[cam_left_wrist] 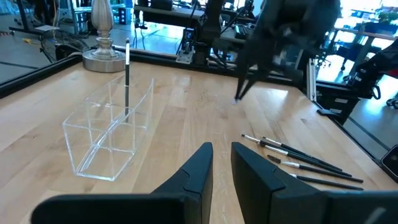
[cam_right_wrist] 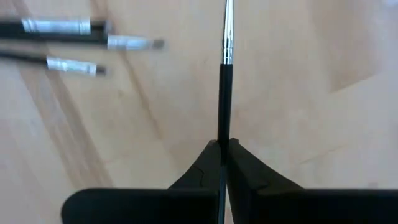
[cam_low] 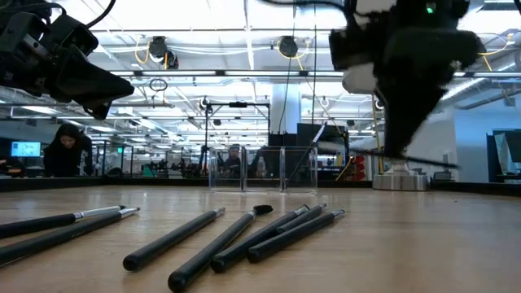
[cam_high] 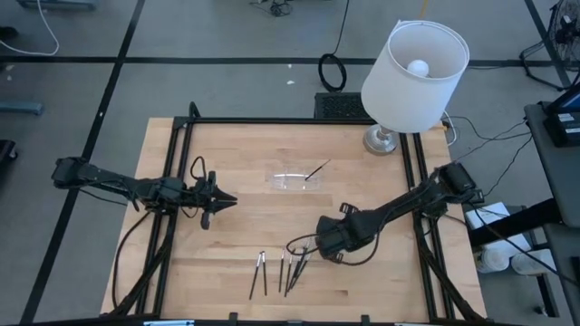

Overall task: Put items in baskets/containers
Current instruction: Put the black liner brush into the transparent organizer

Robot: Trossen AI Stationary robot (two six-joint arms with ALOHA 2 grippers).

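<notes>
Clearly, the right gripper has its fingers clamped together on one thin dark brush, the metal-tipped end sticking out past the fingertips above the wooden surface. Seen from above, this gripper sits right by the loose brushes, which lie in a small cluster at the surface's near edge, on the side of the clear container facing away from the lamp. That container lies between the lamp and the cluster, with one brush leaning in it, its end poking over the rim toward the lamp. The left gripper hangs beside the container, well apart from it, its fingers slightly apart and holding nothing.
</notes>
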